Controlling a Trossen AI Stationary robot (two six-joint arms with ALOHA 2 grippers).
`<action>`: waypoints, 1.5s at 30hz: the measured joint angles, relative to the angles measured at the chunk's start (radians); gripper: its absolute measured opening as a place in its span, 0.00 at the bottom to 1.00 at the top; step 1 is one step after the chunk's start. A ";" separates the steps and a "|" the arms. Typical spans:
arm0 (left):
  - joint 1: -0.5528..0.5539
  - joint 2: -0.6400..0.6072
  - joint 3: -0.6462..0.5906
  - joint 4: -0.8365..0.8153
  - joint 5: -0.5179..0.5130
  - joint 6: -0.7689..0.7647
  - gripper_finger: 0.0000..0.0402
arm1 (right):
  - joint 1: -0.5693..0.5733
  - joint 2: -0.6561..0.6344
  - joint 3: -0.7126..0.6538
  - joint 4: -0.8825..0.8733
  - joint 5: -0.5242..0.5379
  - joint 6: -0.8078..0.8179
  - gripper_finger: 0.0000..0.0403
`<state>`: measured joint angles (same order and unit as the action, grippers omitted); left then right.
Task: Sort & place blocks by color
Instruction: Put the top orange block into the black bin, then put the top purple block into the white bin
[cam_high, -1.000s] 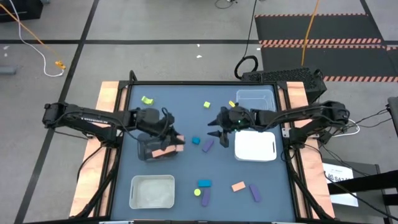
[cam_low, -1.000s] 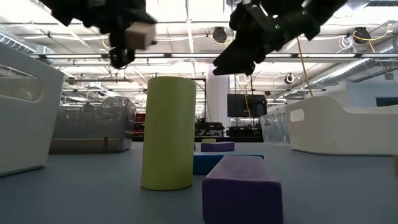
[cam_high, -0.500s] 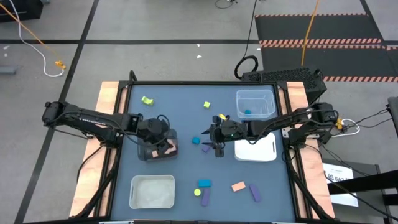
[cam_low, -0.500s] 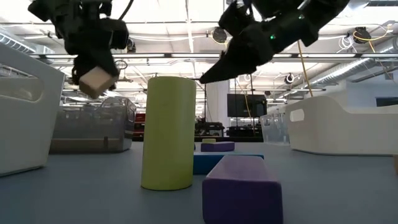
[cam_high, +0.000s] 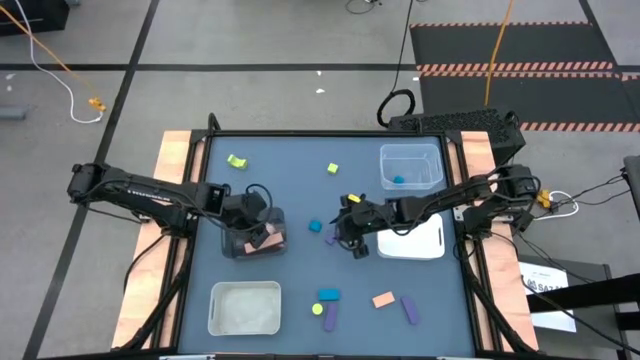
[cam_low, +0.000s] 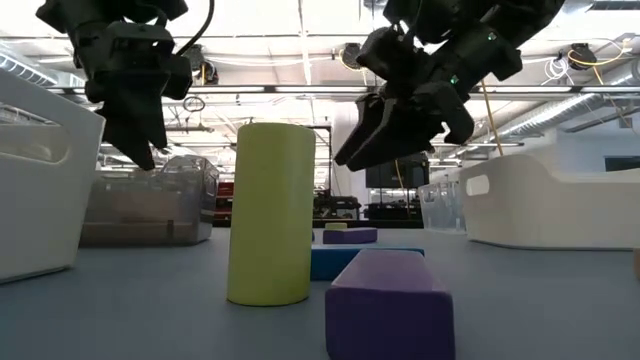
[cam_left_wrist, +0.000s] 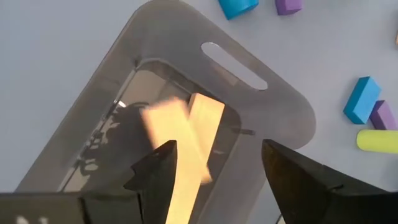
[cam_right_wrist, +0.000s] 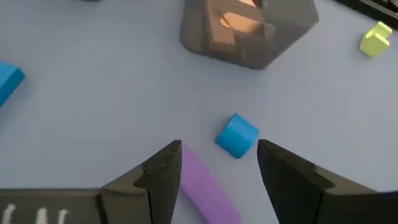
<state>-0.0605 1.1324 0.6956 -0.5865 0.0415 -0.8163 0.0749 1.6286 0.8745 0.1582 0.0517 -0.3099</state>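
Note:
My left gripper hangs open and empty over the dark translucent bin, pointing down into it; it also shows in the left wrist view. Salmon-tan blocks lie on the bin's floor, one of them blurred. My right gripper is open at mid-table, low over a purple bar and a blue cube that lie on the table. In the right wrist view its fingers stand on either side of the bar's end and touch nothing.
A clear bin with a blue block stands far right, with a white tray nearer and a white bin near left. Loose blocks: yellow-green, blue, purple, salmon.
My left gripper has carried a salmon-tan block toward the table's left and down over the dark bin and let it go; the block now lies in the bin. My right gripper has gone toward the near edge and down to the purple bar.

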 joint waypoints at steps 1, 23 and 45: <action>0.000 -0.001 0.000 0.006 0.000 -0.001 0.59 | -0.001 0.007 0.000 -0.002 0.000 0.000 0.50; -0.001 -0.002 0.000 0.014 0.028 -0.023 0.60 | -0.062 0.239 0.214 -0.318 -0.241 0.228 0.49; -0.001 -0.002 0.000 0.015 0.028 -0.016 0.60 | -0.076 0.234 0.216 -0.442 -0.181 0.264 0.42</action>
<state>-0.0612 1.1305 0.6952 -0.5716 0.0696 -0.8322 -0.0010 1.8626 1.0908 -0.2836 -0.1288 -0.0457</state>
